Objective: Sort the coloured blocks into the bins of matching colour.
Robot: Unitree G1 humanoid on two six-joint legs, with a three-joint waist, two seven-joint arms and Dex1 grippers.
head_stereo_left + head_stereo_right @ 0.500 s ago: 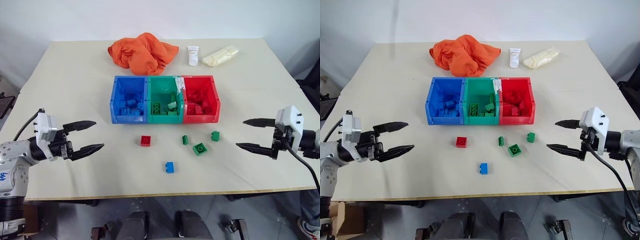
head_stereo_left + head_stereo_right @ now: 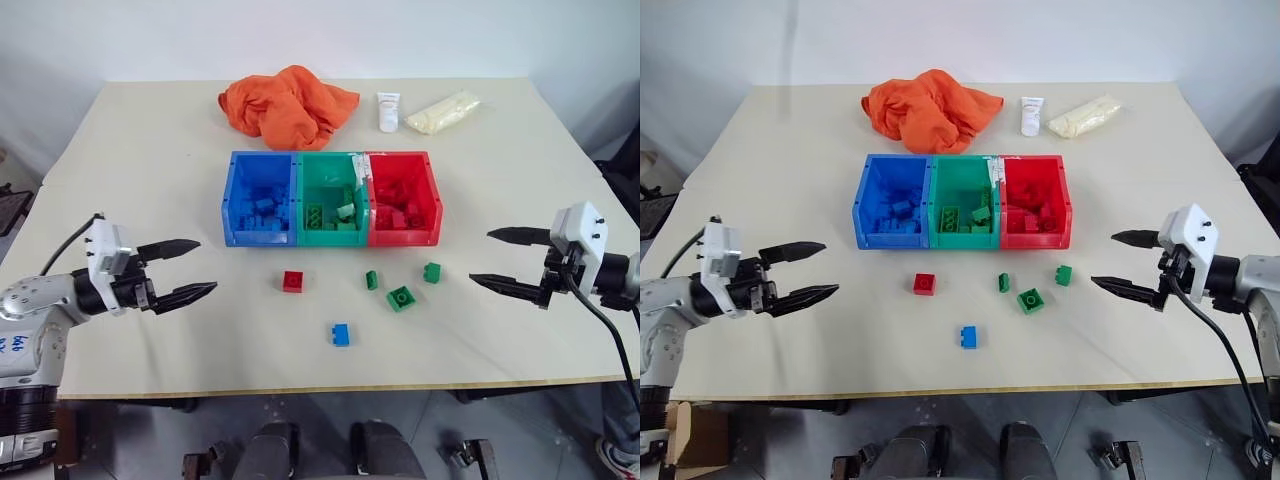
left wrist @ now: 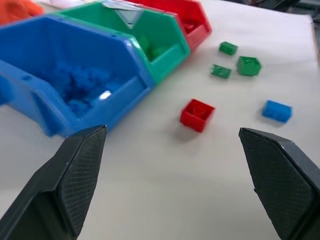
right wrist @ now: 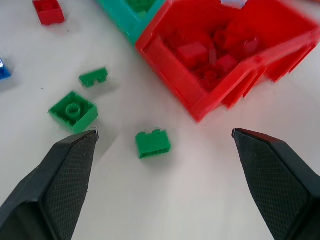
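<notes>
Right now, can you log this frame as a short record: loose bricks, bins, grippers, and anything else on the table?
loose bricks: small studded red plastic brick, blue brick, three green bricks, all on the table in front of the bins
bins: joined blue, green and red open plastic trays, each holding bricks
left gripper: open, holding nothing
right gripper: open, holding nothing
other: crumpled orange cloth, white tube, pale yellow bag

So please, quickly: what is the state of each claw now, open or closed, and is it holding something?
Left claw: open, holding nothing, above the table.
Right claw: open, holding nothing, above the table.
</notes>
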